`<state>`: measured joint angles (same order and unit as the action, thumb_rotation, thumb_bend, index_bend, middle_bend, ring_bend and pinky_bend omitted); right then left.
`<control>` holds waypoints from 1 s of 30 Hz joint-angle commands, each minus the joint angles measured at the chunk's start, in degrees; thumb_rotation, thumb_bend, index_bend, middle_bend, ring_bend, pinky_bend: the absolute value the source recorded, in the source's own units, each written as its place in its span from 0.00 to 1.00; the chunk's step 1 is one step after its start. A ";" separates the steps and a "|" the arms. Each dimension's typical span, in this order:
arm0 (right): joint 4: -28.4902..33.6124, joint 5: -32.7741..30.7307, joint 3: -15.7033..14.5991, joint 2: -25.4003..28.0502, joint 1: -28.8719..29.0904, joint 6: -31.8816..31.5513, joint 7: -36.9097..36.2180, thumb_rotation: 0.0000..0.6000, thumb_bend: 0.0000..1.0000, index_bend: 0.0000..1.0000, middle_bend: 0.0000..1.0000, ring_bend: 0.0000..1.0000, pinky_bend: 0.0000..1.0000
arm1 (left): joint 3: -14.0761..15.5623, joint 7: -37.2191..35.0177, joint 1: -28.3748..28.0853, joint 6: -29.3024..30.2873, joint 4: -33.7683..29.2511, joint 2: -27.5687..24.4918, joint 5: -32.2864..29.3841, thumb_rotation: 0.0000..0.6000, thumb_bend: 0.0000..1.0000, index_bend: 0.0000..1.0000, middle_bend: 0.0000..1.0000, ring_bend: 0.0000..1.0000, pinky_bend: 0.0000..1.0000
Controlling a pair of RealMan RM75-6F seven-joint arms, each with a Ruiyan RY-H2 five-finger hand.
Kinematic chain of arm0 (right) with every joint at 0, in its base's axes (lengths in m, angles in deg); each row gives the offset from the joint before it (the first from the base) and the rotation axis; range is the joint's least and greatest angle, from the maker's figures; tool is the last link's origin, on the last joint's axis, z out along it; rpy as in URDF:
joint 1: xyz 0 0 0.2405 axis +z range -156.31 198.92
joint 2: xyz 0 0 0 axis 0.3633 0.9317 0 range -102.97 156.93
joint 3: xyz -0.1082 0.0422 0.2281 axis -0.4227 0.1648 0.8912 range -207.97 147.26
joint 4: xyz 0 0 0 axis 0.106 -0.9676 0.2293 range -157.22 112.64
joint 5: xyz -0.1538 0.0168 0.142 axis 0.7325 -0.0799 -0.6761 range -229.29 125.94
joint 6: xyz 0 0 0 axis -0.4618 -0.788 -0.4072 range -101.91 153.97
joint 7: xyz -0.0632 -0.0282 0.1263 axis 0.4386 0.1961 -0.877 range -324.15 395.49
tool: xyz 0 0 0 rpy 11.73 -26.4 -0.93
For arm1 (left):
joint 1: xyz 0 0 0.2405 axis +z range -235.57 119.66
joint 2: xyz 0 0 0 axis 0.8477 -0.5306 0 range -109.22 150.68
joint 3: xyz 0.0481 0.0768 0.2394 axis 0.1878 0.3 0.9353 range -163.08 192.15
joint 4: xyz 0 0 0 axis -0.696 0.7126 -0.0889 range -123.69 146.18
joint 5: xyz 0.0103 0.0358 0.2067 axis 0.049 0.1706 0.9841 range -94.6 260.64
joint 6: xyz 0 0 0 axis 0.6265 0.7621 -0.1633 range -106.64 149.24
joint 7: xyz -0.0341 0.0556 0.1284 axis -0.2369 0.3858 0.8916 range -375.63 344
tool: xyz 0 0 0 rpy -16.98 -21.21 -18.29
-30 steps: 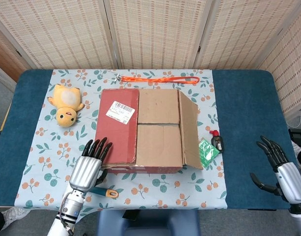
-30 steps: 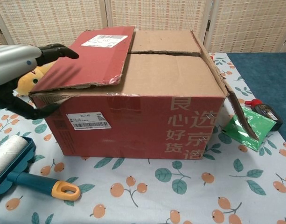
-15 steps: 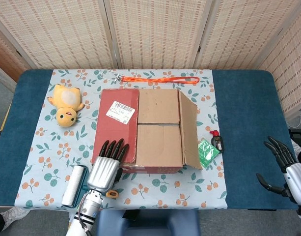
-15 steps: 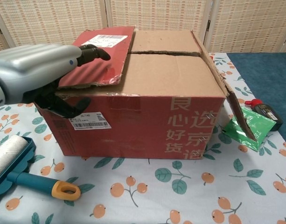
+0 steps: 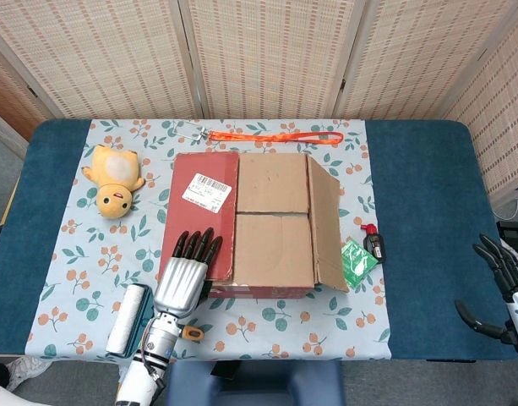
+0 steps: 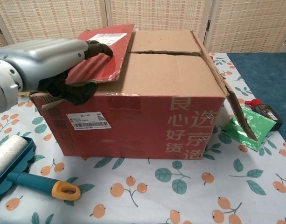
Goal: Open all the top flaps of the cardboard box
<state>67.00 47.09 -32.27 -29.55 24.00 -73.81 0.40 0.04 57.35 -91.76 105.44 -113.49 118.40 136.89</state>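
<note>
Red-and-tan cardboard box (image 5: pixel 271 224) on a pale, orange-fruit-and-leaf-patterned tablecloth (image 5: pixel 81 254); yellow plush toy (image 5: pixel 113 179).

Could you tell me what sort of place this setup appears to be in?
Probably an indoor robot test station: a blue table with a fruit-print cloth, woven screen panels behind it, and assorted props around a cardboard box.

The left hand (image 6: pixel 45 63) hides the near left corner of the red flap (image 6: pixel 98 56). The right hand (image 5: pixel 505 292) is cut by the head view's right edge. The lint roller (image 6: pixel 14 163) is cut by the chest view's left edge.
</note>
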 commanded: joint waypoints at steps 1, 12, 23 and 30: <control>0.03 -0.04 0.02 0.10 -0.11 0.09 -0.23 1.00 0.41 0.00 0.00 0.00 0.00 | 0.35 -0.56 -1.05 0.28 0.90 -0.01 1.00 1.00 0.55 0.00 0.00 0.00 0.00; 0.00 -0.22 0.31 0.21 -0.19 0.90 -0.61 1.00 0.41 0.00 0.00 0.00 0.00 | 4.48 -1.42 -1.66 4.59 5.63 -0.38 15.14 1.00 0.55 0.00 0.00 0.00 0.00; 0.62 -0.20 0.47 0.28 -0.97 0.51 0.85 1.00 0.41 0.00 0.00 0.00 0.00 | 7.37 -0.93 3.00 10.84 -0.13 -6.08 23.74 1.00 0.55 0.00 0.00 0.00 0.00; 1.13 -0.43 0.70 0.32 -1.53 0.23 2.10 1.00 0.41 0.00 0.00 0.00 0.00 | 7.84 1.12 6.16 14.16 -3.17 -10.08 29.33 1.00 0.55 0.00 0.00 0.00 0.00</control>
<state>68.12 46.65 -31.57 -29.23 22.49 -73.60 2.47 7.75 57.85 -86.34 118.85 -116.01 109.11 165.37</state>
